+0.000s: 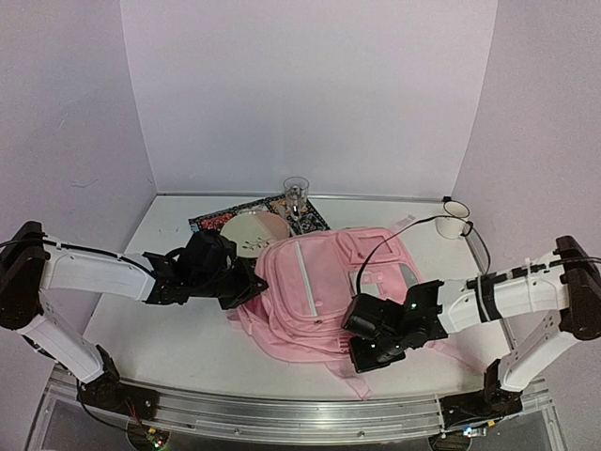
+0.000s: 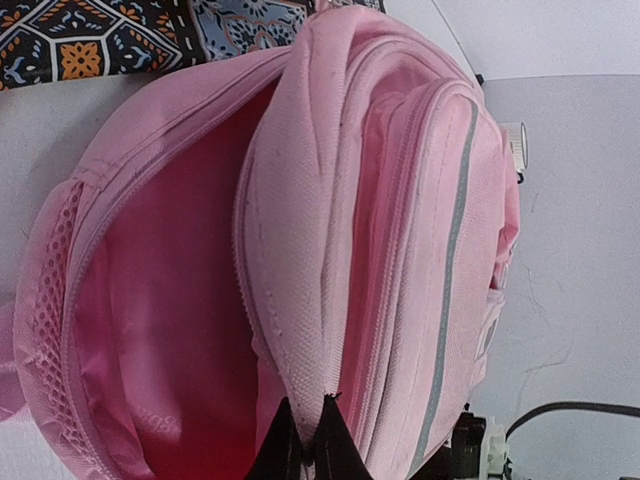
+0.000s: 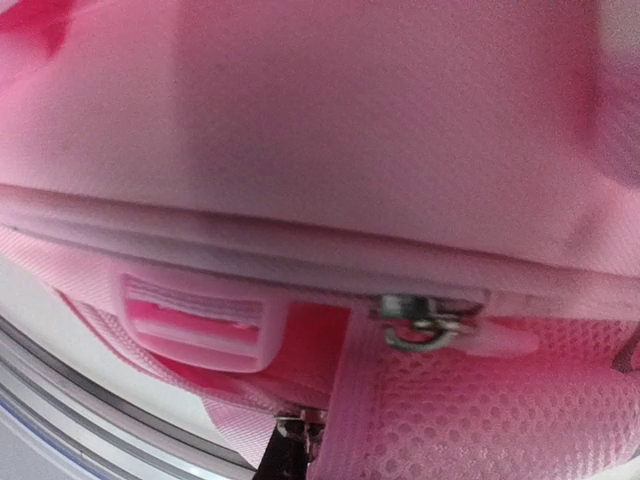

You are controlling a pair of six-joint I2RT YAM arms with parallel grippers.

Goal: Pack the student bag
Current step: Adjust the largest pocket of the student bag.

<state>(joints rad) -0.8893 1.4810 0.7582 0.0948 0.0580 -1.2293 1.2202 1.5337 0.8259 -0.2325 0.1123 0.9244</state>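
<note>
The student bag (image 1: 305, 287), a large soft pink backpack, lies in the middle of the table. In the left wrist view its main compartment gapes open, showing the pink lining (image 2: 170, 300). My left gripper (image 1: 252, 285) is at the bag's left edge, shut (image 2: 312, 440) on the rim of the front flap beside the opening. My right gripper (image 1: 357, 329) is at the bag's near right side, shut (image 3: 305, 440) on pink mesh fabric just below a metal zip pull (image 3: 425, 322) and beside a pink plastic buckle (image 3: 200, 325).
Behind the bag lie a patterned flat item (image 1: 230, 218) and a round white plate (image 1: 254, 232). A clear glass (image 1: 297, 195) stands further back. A white mug (image 1: 454, 219) sits at the back right, with a black cable (image 1: 404, 230) arching over the bag. A metal rail (image 1: 282, 413) lines the near edge.
</note>
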